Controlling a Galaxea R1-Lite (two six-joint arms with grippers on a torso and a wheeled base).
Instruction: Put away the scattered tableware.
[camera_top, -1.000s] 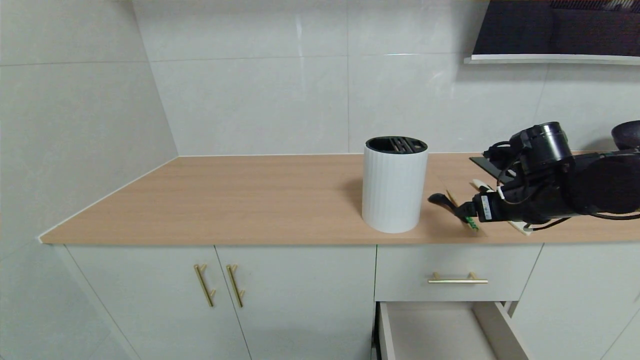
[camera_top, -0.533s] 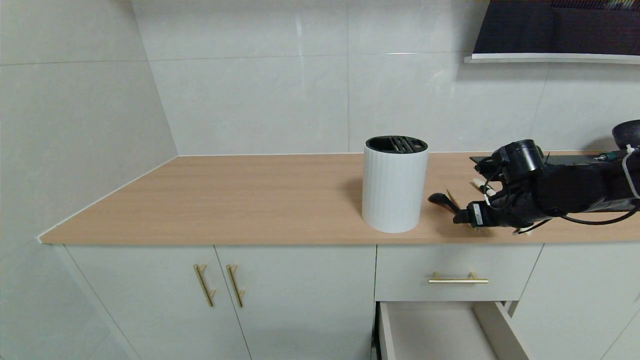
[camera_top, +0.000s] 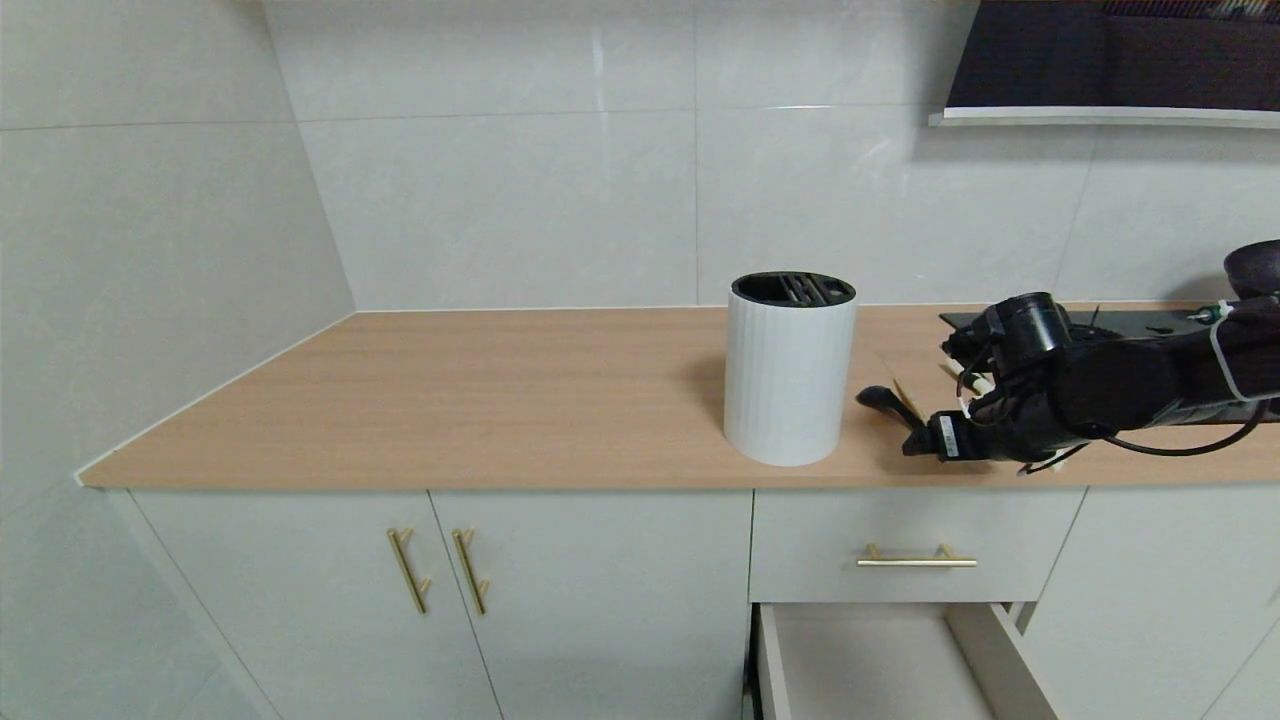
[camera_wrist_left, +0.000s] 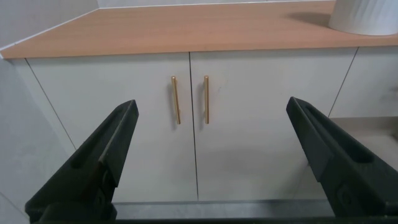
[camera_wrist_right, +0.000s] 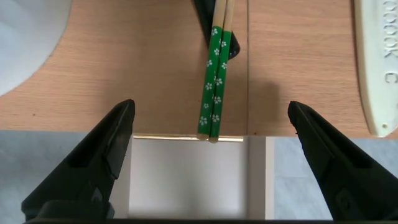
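A pair of chopsticks with green flowered ends lies at the counter's front edge, over a black spoon. My right gripper is open, low over the counter, one finger on each side of the chopsticks' green ends and apart from them. From the head camera the right gripper is just right of the white ribbed utensil holder, with the black spoon between them. A cream-white utensil lies beside the chopsticks. My left gripper is open and holds nothing, above counter height facing the cabinet doors.
Below the chopsticks an open drawer sticks out under a closed drawer with a gold handle. A black cooktop and a dark pot sit at the back right. Two cabinet doors with gold handles face the left gripper.
My right arm has come down and forward, bringing the open gripper from above the counter to the chopsticks' ends at the front edge. The holder and spoon have not moved.
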